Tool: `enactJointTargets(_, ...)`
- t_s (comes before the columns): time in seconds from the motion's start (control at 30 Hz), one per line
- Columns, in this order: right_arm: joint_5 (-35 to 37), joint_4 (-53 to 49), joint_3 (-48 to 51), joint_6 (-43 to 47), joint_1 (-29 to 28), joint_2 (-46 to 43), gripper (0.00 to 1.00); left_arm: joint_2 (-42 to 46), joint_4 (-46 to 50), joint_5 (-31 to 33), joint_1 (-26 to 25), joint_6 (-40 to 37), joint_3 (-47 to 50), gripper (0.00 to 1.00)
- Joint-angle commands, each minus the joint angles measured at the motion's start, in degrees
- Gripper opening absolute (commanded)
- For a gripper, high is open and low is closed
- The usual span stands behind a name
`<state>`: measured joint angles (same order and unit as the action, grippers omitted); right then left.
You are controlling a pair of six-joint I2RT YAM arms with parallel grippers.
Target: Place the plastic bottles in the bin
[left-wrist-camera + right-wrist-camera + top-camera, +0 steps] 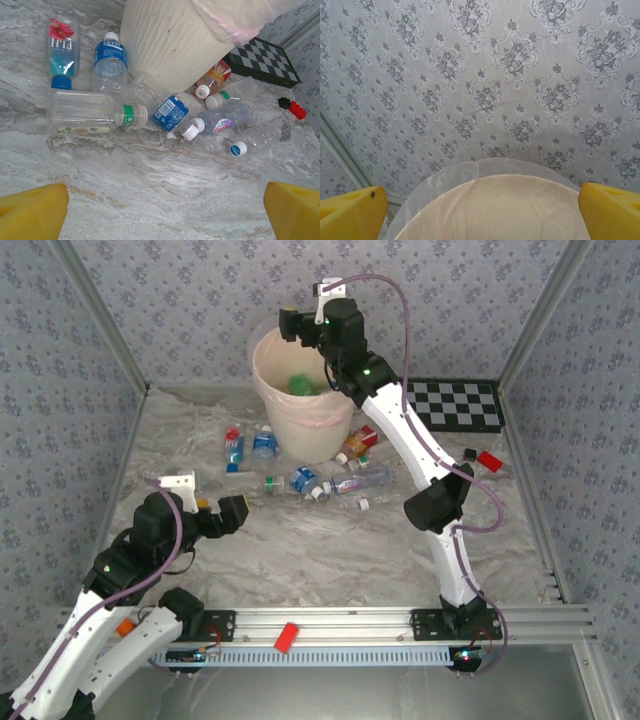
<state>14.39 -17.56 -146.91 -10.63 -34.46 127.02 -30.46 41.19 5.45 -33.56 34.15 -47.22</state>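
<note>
The peach-cream bin (262,380) stands at the back with a green bottle (299,383) inside it. My right gripper (292,325) hovers open over the bin's far rim, empty; its wrist view looks across the liner-covered rim (470,172) at the wallpapered wall. Several plastic bottles lie at the bin's foot: a Fiji bottle (61,50), a blue-labelled one (110,60), a clear green-banded one (90,114), another blue-labelled one (171,112), an orange one (212,80) and a clear one with a blue-white cap (239,148). My left gripper (232,512) is open over bare table, short of the bottles.
A checkerboard (455,405) lies at the back right, with a red block (489,460) near it. Another red block (287,637) sits on the front rail. Wallpapered walls close in the table on three sides. Marbled table surface (165,190) lies between the left gripper and the bottles.
</note>
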Motion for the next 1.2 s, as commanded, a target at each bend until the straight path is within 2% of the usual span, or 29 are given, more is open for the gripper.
enactJointTargets(0.0,1.1,0.8,-0.5,1.1,-0.4,-2.0,1.00,0.5,0.7,0.5,-0.4,-0.1,-1.6,1.00)
enactJointTargets(0.37,2.0,-0.7,1.5,0.6,-0.5,-4.5,0.99,0.4,1.0,0.4,-0.4,-0.3,-1.3,1.00)
enactJointTargets(0.6,3.1,-4.0,9.3,-2.0,-0.9,-12.6,1.00,-2.0,0.3,-0.3,-0.4,0.7,-0.6,1.00)
enactJointTargets(0.77,3.6,-2.8,23.7,-4.6,-1.0,-23.0,1.00,-4.3,-1.9,-0.6,-0.2,3.5,0.6,1.00)
enactJointTargets(0.97,3.3,4.3,46.3,-4.9,-0.5,-38.6,0.99,-9.6,-4.8,-0.7,0.3,7.9,0.2,1.00)
enactJointTargets(1.17,2.5,7.0,65.9,-6.8,0.9,-54.3,1.00,-15.4,-6.3,-0.8,3.0,14.2,-0.2,1.00)
